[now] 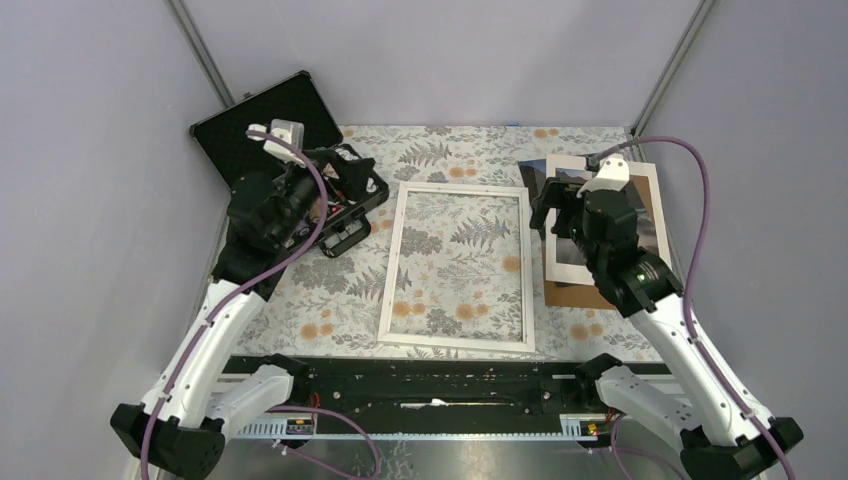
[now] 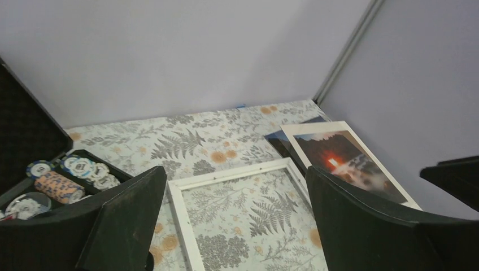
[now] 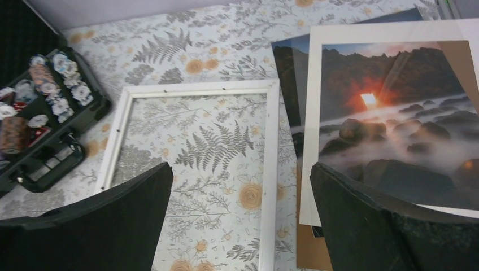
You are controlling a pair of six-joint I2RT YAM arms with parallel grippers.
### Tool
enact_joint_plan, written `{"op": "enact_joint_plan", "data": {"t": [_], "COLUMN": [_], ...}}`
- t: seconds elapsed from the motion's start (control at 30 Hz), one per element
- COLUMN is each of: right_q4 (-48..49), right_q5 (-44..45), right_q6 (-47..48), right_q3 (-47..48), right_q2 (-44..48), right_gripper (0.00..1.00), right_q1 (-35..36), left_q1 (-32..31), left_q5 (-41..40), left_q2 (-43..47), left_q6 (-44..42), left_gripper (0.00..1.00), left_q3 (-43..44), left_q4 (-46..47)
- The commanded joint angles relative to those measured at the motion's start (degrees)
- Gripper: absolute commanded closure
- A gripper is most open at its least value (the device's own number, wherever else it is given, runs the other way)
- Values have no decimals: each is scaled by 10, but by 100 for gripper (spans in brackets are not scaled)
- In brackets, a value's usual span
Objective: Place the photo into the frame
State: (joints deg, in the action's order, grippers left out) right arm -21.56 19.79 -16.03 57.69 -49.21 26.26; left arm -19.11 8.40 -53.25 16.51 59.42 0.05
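Above the right side of the table: my right end effector, wide open, empty. Just right of it, the photo, long axis pointing away from me. Alongside, leftward, the frame. My left end effector, also open and empty, sits farther off.

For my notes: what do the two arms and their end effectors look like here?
Both arms match: the left arm and right arm have white lower links, black bases and black upper joints. A purple cable runs along each. The right one shows a small green light. The left end effector and right end effector have broad black fingers.
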Motion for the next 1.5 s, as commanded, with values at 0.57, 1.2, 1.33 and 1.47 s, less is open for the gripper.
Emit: {"op": "enact_joint_plan", "data": {"t": [0.57,1.2,1.33,1.47], "right_q4": [109,373,404,424], "right_q5": [-113,-97,-107,-105], "right_q6": [-261,-259,-253,-239], "right_q3": [-119,-270,-277,-269], "right_q2": [-195,-261,-292,-327], "right_gripper": [0,2,3,4], "right_q1": [-335,-653,-671,-672], "left_q1": [-80,-109,-109,-109], "left_q5": [-11,7,15,33], "left_q2": [-20,-75,-84,-89], "left_q6": [-10,4,6,14], "left_gripper": [1,1,1,1], "left_q3": [-2,-4,-3,-3], "left_q4": [13,15,16,20]}}
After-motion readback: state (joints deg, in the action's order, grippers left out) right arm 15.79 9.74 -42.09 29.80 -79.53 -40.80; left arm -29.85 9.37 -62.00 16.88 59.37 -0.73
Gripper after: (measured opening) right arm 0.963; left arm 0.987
